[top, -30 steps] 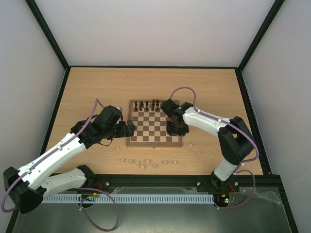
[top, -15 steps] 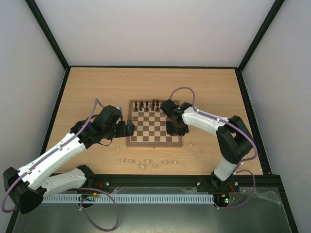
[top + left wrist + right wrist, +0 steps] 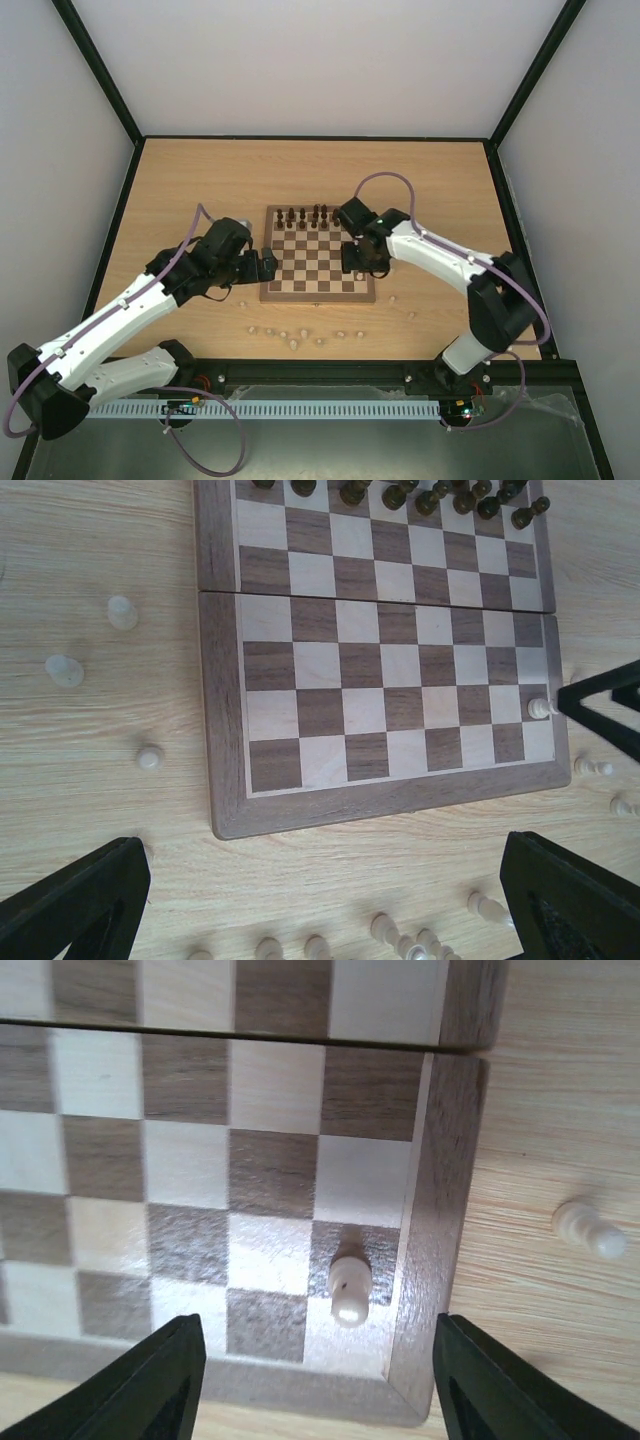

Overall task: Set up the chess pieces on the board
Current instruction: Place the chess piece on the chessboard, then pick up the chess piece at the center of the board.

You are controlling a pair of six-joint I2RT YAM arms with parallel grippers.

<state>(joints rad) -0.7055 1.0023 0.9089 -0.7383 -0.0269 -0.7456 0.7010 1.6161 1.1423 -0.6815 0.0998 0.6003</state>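
Release: right pincer (image 3: pixel 315 1360) has just opened, and pale piece (image 3: pixel 349 1288) stands free between its jaws on board (image 3: pixel 440 1160); one more placed.

Sheeny wooden board (image 3: pixel 440 1210), matt wood-grain tabletop (image 3: pixel 560 1080)

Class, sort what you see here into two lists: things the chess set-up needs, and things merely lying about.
Needed: square wooden chequered chessboard; dark brown wooden chessmen in its far row; pale cream chessman standing near its corner; loose cream chessmen beside the board.
Just there: light-wood tabletop; black metal rail along its near edge.
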